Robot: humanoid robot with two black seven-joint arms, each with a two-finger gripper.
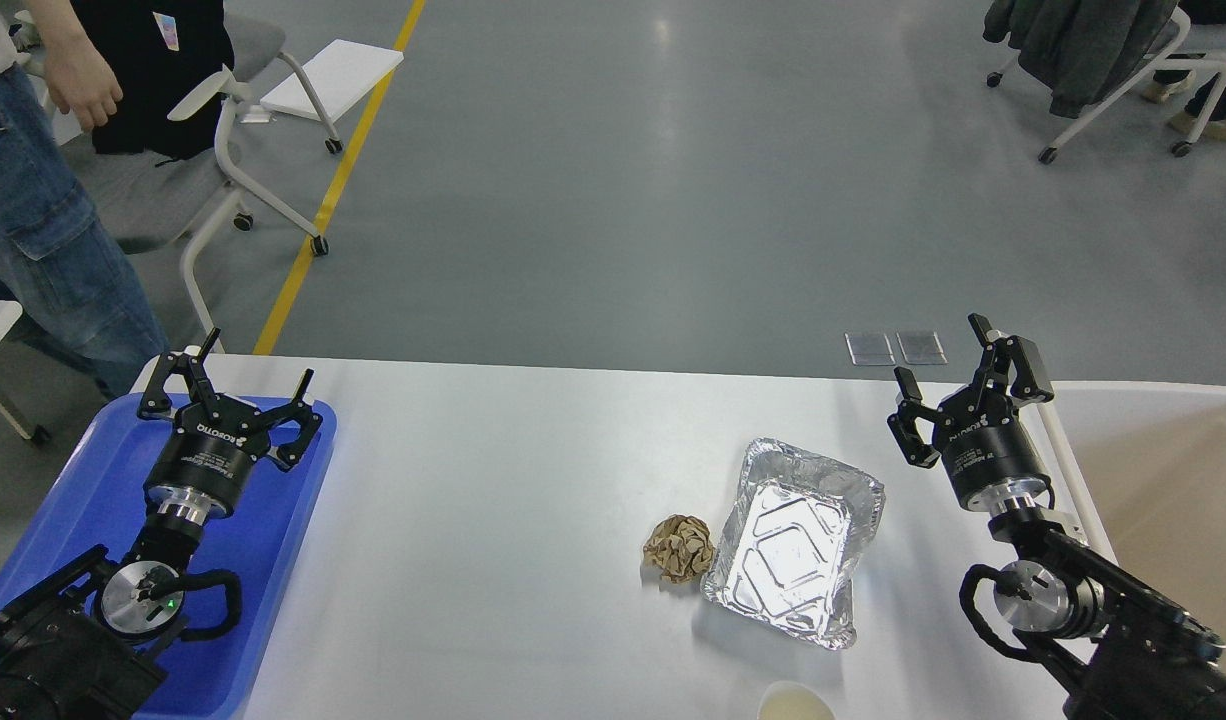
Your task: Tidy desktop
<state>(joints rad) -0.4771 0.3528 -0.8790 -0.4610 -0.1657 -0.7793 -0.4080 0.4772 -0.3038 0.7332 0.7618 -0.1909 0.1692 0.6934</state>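
While both pincers, left (235, 385) and right (945, 365), gape empty: foil tray (795, 540), paper wad (680, 547) mid-bench (493, 520), edges unobstructed.

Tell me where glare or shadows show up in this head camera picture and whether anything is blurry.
Head view: overhead light glares off the crinkled silver foil tray and faintly off the glossy white desktop; soft shadows sit under the foil tray and the crumpled brown paper ball; both the left gripper and right gripper look sharp, no motion blur.

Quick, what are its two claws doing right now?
Left claw: open, holding nothing, over the blue tray.
Right claw: open, holding nothing.
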